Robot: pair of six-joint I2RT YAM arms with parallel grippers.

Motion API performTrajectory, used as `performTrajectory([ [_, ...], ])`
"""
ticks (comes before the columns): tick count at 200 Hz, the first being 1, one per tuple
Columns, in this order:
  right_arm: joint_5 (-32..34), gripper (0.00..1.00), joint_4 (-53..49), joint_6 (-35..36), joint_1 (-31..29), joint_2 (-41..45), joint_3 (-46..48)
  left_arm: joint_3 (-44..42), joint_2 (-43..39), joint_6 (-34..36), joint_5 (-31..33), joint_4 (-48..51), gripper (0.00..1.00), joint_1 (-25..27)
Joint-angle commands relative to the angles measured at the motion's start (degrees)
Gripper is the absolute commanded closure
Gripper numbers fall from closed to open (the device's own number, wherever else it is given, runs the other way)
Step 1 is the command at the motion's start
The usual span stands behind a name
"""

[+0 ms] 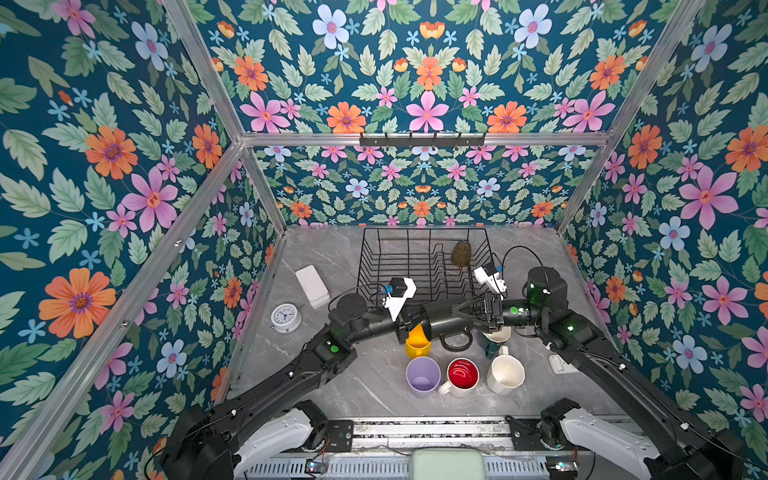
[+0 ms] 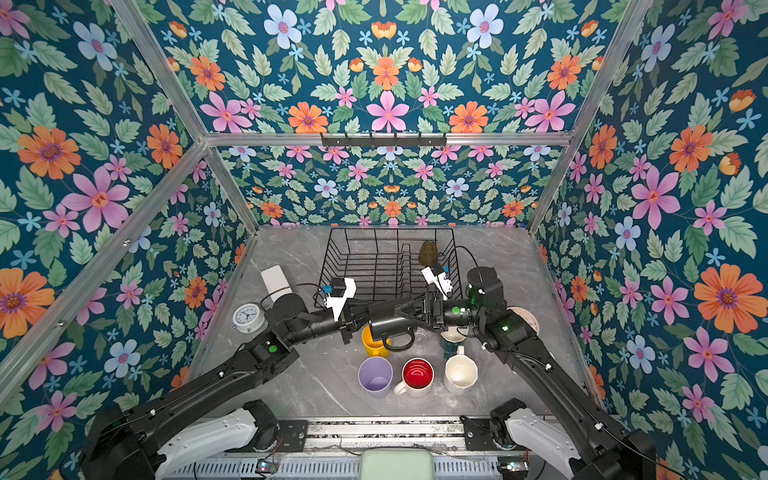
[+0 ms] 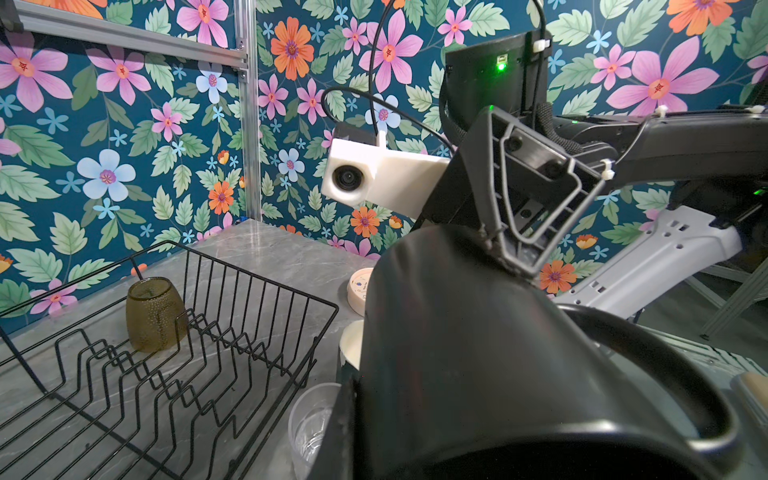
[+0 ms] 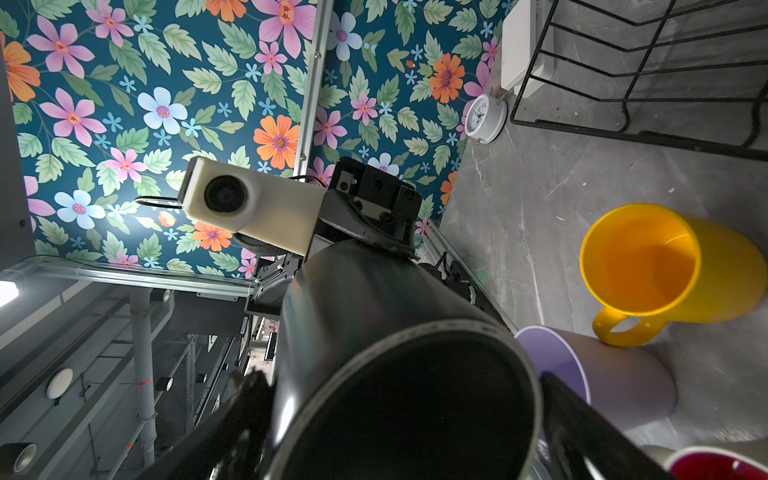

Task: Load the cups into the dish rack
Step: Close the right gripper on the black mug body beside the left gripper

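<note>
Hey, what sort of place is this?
Probably a robot test booth staged as a kitchen counter: floral-papered walls on an aluminium frame, a grey marble-look tabletop, a black wire dish rack.

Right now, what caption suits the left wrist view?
Right gripper straddles sideways glossy black mug; amber textured tumbler stands in black wire dish rack.
</note>
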State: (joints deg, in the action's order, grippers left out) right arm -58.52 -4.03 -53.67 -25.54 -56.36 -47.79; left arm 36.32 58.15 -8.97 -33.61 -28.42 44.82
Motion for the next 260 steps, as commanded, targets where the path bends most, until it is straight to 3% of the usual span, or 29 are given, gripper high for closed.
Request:
performTrajectory([
  [1,-0.8,0.03,2.8,-0.9,-0.3,-0.3,0.1,0.4,0.2,-1.7,-1.5,-7.9,1.0,-0.1],
  [133,-0.2,0.08,8.1,-3.6,-3.7,-3.0,0.9,0.0,2.4,-3.5,-2.7,-11.9,1.0,0.0],
  [222,-0.3,0.07,8.5,-4.2,-4.7,-3.1,1.4,0.2,4.8,-5.6,-3.8,-15.9,1.0,0.0],
  [260,-0.3,0.12,9.3,-5.0,-4.9,-3.3,1.6,0.0,4.9,-6.0,-3.7,-16.6,1.0,0.0],
])
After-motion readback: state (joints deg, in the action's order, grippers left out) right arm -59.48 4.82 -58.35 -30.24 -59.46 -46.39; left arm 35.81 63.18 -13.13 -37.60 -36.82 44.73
